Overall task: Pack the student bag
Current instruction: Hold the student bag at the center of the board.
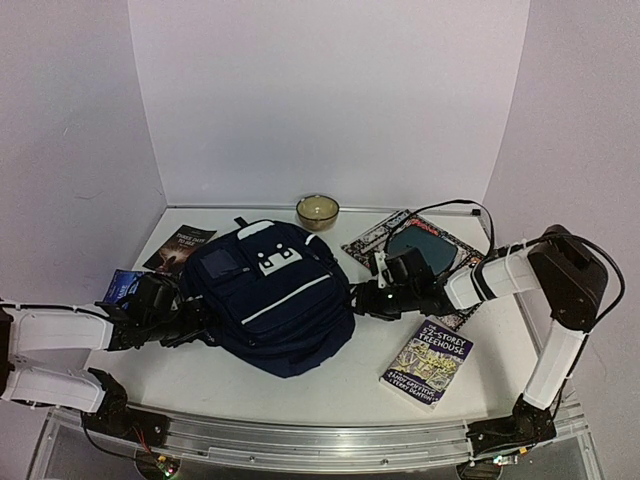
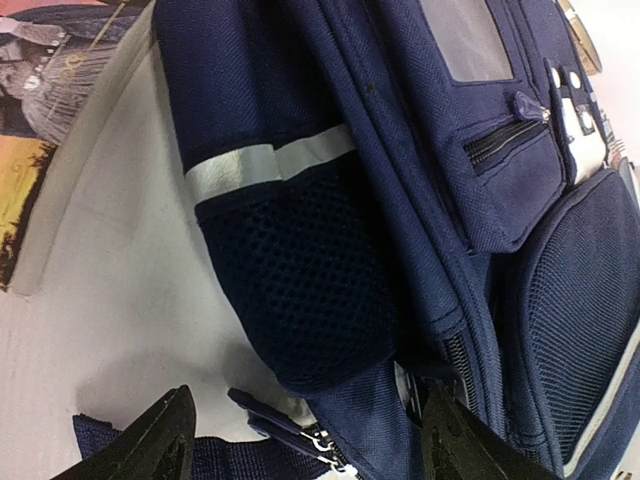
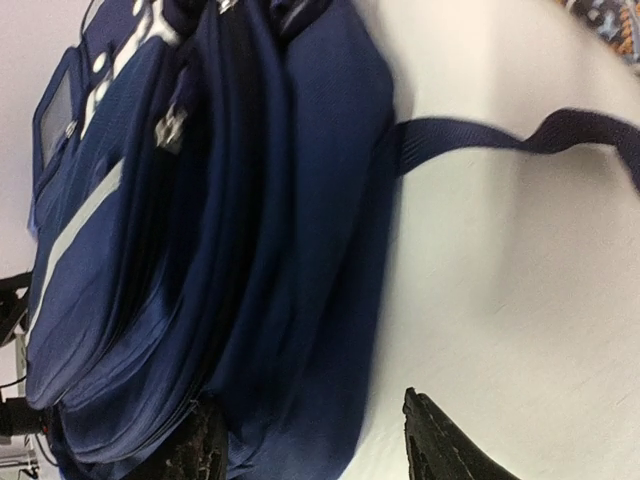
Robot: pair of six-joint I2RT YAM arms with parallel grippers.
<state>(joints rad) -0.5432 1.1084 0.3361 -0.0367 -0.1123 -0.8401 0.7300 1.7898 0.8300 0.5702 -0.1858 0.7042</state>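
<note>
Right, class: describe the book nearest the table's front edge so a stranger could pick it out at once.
Start at the big navy student bag in the middle of the white table. To its right, toward the near edge, a paperback lies flat, clear of the bag. Unlike the dark book at the back left, its purple cover bears the word Treehouse.

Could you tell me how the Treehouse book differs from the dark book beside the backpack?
The Treehouse book has a busy purple cover; the dark book is mostly black. The Treehouse book lies front right, apart from the backpack; the dark book lies back left, beside it. Both lie flat, cover up.
</note>
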